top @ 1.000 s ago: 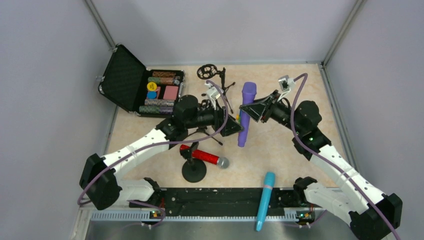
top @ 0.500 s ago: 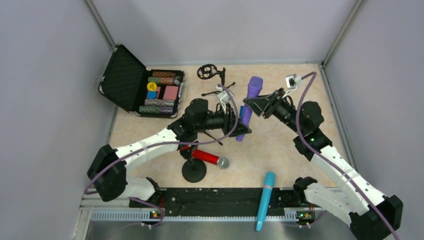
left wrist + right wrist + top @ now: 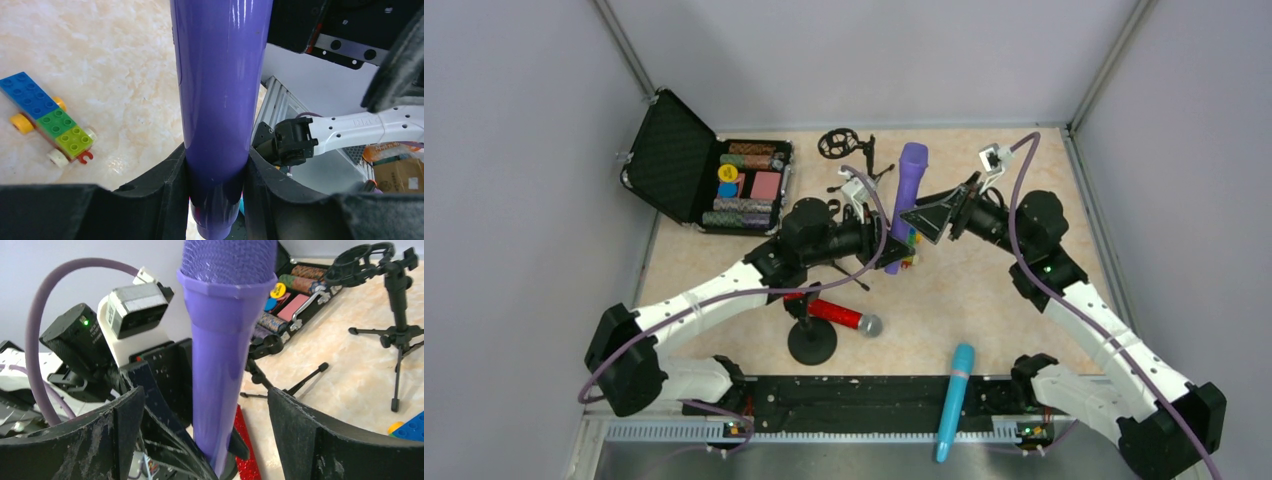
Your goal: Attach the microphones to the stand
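L tool (image 3: 216, 172), reaching fwd, clamps purple mic (image 3: 220, 75); R tool (image 3: 202, 407) wide around it.

Robot lab test cell — plain grey wall panels (image 3: 514, 150) on aluminium corner posts (image 3: 626, 50) box in a marble-print tabletop (image 3: 984, 300). Left arm (image 3: 694, 300) and right arm (image 3: 1104, 330) bolted to a black rail (image 3: 854, 395) at 6 o'clock, purple cabling (image 3: 75, 263) exposed — poker-chip case (image 3: 724, 180) as a prop at 10 o'clock.
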Robot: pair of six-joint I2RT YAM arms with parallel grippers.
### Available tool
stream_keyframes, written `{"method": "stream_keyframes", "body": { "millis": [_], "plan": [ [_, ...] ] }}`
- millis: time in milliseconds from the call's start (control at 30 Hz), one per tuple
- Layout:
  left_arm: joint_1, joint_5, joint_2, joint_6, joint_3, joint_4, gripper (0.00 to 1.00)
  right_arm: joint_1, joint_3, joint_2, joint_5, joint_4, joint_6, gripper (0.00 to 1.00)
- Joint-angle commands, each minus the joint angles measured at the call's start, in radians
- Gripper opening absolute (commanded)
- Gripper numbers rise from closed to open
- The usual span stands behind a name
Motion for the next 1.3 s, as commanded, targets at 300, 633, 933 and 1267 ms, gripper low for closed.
{"method": "stream_keyframes", "body": {
  "millis": [300,633,933,1267],
  "plan": [
    [0.001,-0.002,-0.092,0.014,-0.035,0.024,0.0,-0.051,-0.002,0.098,-0.312,0.284,0.188,0.85],
    [0.002,0.065,-0.055,-0.013,-0.03,0.05,0.0,-0.051,-0.008,0.171,-0.327,0.379,0.263,0.67],
    [0.001,0.093,-0.062,-0.02,-0.045,0.059,0.0,-0.05,-0.004,0.186,-0.31,0.387,0.27,0.36],
    [0.002,0.046,-0.11,-0.007,-0.085,0.058,0.46,-0.05,-0.022,0.173,-0.279,0.381,0.247,0.0]
  ]
}}
